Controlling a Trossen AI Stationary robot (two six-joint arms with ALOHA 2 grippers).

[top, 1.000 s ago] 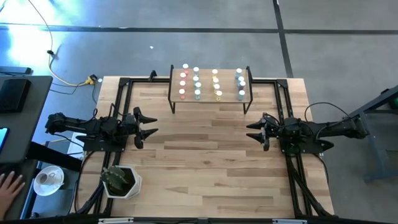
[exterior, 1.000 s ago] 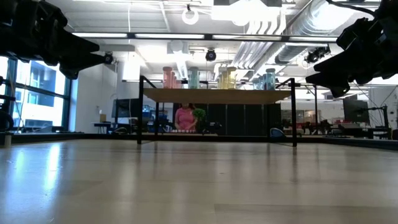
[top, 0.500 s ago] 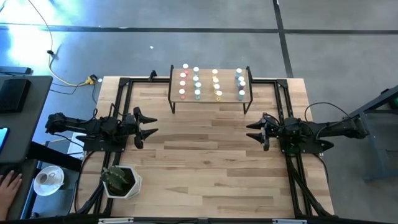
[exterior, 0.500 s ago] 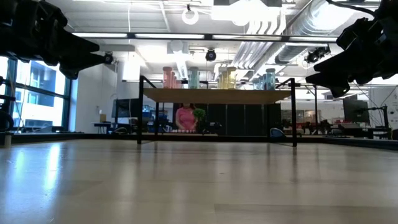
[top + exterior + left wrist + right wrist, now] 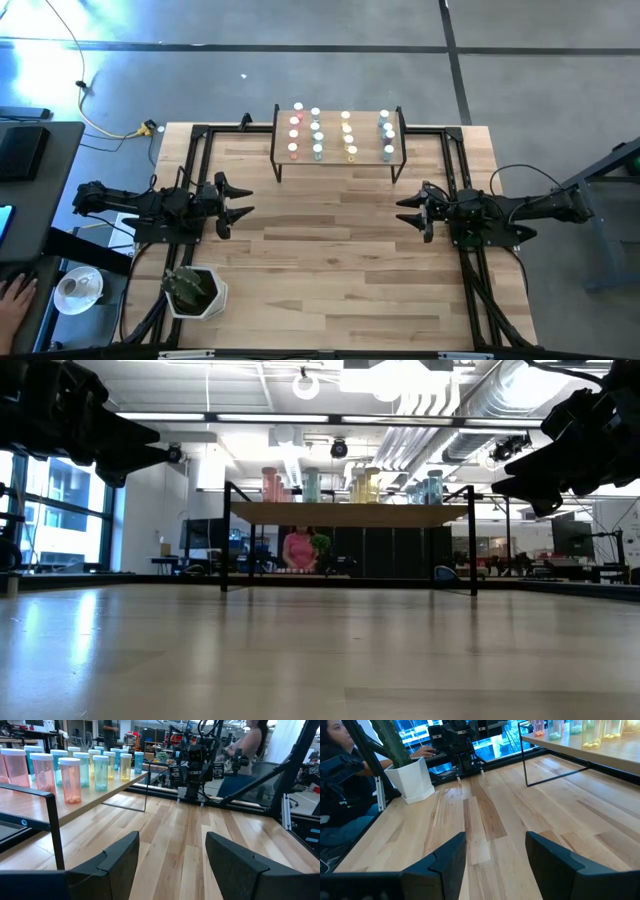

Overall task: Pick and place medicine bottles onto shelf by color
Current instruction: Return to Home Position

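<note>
The shelf (image 5: 338, 160) stands at the table's far middle on thin black legs. Several medicine bottles (image 5: 318, 130) with white caps stand on it in rows by colour: pink, green, yellow, blue-grey. They also show in the low view (image 5: 312, 485) and the left wrist view (image 5: 70, 779). My left gripper (image 5: 238, 199) is open and empty over the table's left side, pointing right. My right gripper (image 5: 405, 211) is open and empty over the right side, pointing left. Both hover above the tabletop, apart from the shelf.
A white pot with a green plant (image 5: 193, 290) stands at the table's near left corner. Black frame rails (image 5: 190, 160) run along both table sides. A person's hand (image 5: 12, 297) shows off the table at the left. Bare wood (image 5: 330, 260) lies between the arms.
</note>
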